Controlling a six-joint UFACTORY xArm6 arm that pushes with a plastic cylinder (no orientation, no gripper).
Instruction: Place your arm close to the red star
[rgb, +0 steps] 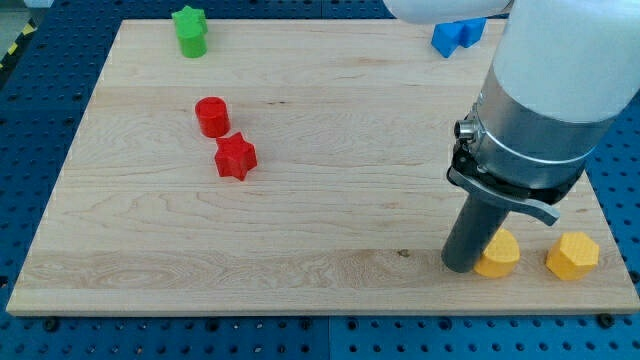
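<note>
The red star (236, 157) lies on the wooden board left of centre. A red cylinder (212, 116) stands just above and left of it, close beside it. My tip (461, 266) rests on the board near the view's bottom right, far to the right of the red star. It stands right next to a yellow block (497, 254) on its right side, seemingly touching it.
A second yellow block (572, 256) sits near the board's bottom right corner. A green star (189, 31) is at the top left. A blue block (456, 36) is at the top right, partly hidden by the arm (545, 90). The wooden board (330, 130) lies on a blue perforated table.
</note>
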